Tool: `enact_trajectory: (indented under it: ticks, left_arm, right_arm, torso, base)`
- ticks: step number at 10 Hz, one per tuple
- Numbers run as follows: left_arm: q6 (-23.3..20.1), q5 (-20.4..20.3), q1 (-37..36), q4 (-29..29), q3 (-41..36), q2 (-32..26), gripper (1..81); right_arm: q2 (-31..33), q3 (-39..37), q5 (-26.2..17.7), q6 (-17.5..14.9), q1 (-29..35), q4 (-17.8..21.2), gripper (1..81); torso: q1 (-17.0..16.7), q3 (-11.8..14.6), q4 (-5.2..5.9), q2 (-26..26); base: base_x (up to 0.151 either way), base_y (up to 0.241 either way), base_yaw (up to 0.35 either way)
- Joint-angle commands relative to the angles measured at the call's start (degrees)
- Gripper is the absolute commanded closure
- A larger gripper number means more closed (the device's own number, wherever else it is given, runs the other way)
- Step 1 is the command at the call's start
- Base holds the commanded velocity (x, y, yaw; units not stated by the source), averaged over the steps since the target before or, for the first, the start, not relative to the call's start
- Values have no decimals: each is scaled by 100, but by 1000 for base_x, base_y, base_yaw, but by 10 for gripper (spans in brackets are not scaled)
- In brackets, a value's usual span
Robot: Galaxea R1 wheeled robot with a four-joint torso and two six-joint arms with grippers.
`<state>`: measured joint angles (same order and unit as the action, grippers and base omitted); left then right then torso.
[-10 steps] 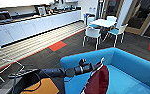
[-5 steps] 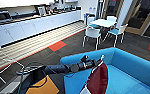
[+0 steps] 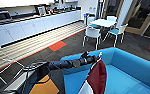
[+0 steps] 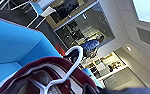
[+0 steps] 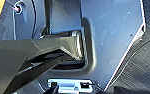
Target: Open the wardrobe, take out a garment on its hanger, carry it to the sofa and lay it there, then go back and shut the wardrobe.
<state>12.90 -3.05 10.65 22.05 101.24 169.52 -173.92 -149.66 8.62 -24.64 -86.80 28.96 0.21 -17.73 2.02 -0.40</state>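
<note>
My left arm reaches in from the left over the near arm of the bright blue sofa (image 3: 131, 67). The left gripper (image 3: 97, 58) is shut on the white hanger (image 4: 74, 58), whose hook curves up by the wrist. The maroon garment (image 3: 97, 77) with a white sleeve hangs from it above the sofa seat; its collar (image 4: 53, 72) sits close under the hanger. In the right wrist view the right gripper (image 5: 44, 58) lies against the robot's own dark blue body.
Beyond the sofa stand a white table (image 3: 103, 23) and white-and-teal chairs (image 3: 92, 33). A long white kitchen counter (image 3: 28, 27) runs along the back left. A red patch (image 3: 56, 45) marks the dark floor. A person (image 4: 91, 46) stands far off.
My left arm has stretched further forward over the sofa arm, carrying the jacket with it. The view has not shifted.
</note>
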Motion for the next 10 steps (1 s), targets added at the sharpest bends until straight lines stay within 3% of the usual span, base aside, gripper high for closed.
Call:
enact_trajectory:
  ticks: [1,6,10]
  left_arm:
    - [2,15,-1534,124,492,345,811]
    - [2,305,-1965,264,1503,724,811]
    - [20,340,-2176,317,1855,654,811]
  right_arm:
    - [-49,52,-458,-32,44,-4,10]
    - [-40,52,-458,-32,35,-5,10]
    - [-40,52,-458,-32,9,-5,10]
  torso:
    - [0,0,0,0]
    - [4,-5,0,2]
    - [4,-7,0,2]
  base:
    - [0,0,0]
    - [0,0,0]
    - [0,0,0]
